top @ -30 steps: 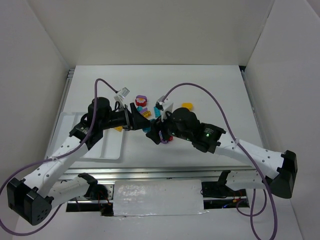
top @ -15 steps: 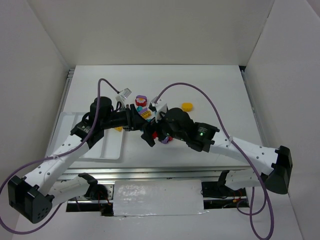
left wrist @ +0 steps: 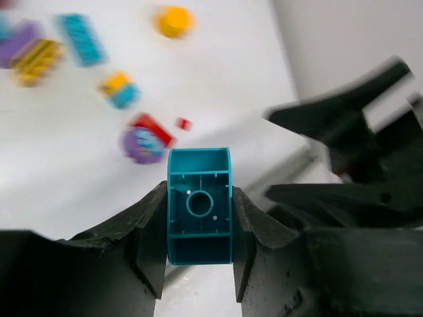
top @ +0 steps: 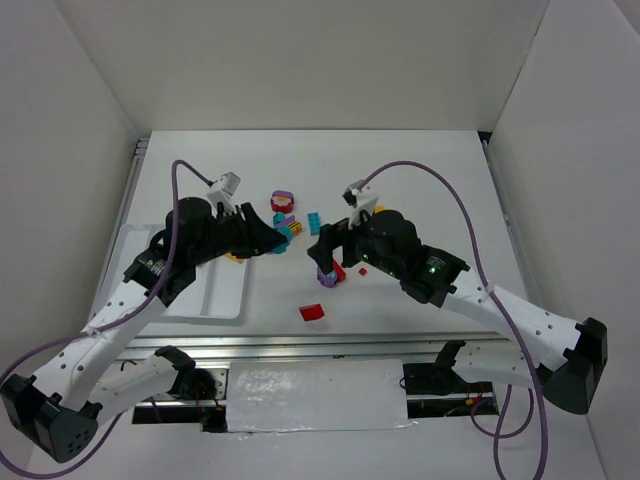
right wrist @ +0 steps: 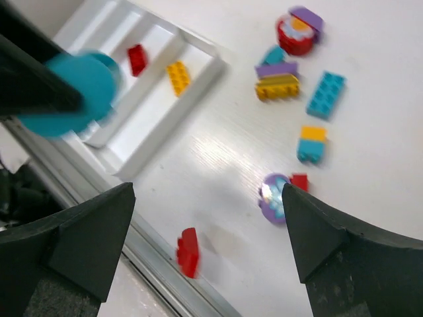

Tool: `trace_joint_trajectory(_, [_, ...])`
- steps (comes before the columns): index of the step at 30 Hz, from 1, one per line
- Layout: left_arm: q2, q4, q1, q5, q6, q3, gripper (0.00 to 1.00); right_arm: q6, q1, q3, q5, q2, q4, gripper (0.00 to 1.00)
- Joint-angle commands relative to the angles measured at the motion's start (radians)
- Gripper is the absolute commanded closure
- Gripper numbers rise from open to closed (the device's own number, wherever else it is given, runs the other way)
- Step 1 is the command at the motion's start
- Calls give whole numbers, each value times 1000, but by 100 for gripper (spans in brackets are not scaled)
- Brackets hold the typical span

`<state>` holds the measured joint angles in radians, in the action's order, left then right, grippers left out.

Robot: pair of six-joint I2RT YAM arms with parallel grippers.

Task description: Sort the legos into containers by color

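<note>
My left gripper [left wrist: 198,228] is shut on a teal lego [left wrist: 198,201], hollow underside toward the camera, held above the table; in the top view this gripper [top: 278,240] hangs just right of the white tray of containers [top: 215,295]. My right gripper [right wrist: 208,228] is open and holds nothing, above a red lego [right wrist: 188,251] falling near the table's front edge [top: 313,313]. A purple round lego [right wrist: 273,197] and a small red lego [right wrist: 299,181] lie by its right finger. The tray [right wrist: 198,63] holds a red lego [right wrist: 137,59] and a yellow lego [right wrist: 177,77] in separate compartments.
Loose legos lie mid-table: a yellow-and-teal pair [right wrist: 310,143], a flat teal brick [right wrist: 326,94], a purple-and-yellow stack [right wrist: 277,79] and a red round piece with a purple top [right wrist: 297,30]. The metal rail [top: 300,345] runs along the front edge. White walls enclose the table.
My left gripper closed on the teal lego and drew back left with it. My right gripper opened wide and pulled away right; the red lego is now falling near the front edge.
</note>
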<state>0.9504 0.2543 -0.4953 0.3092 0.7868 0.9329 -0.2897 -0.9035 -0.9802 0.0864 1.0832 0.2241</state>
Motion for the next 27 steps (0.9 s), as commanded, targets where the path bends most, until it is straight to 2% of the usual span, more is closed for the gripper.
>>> trace_joint_trajectory(1, [-64,182,1,-368,-23,72,100,-81,34,78,42,-87,-23,0])
trace_joint_trajectory(3, [-75,318,30,-531,-1,107,100,-101,44,78,101,-92,35,0])
trace_joint_trajectory(5, [-58,385,78,-558,-10,118,100,-111,46,68,122,-91,76,0])
trace_joint_trajectory(8, [-42,407,219,-509,-43,112,100,-112,46,87,95,-112,74,0])
trace_joint_trajectory(12, [-3,393,464,-423,-70,54,100,-124,46,112,81,-135,72,0])
trace_joint_trajectory(17, [56,353,658,-354,-80,6,100,-128,46,143,38,-143,69,0])
trace_joint_trajectory(23, [197,317,803,-357,-46,36,100,-128,45,167,1,-129,37,0])
trace_joint_trajectory(27, [374,289,821,-371,-17,87,99,-135,46,178,-28,-111,6,0])
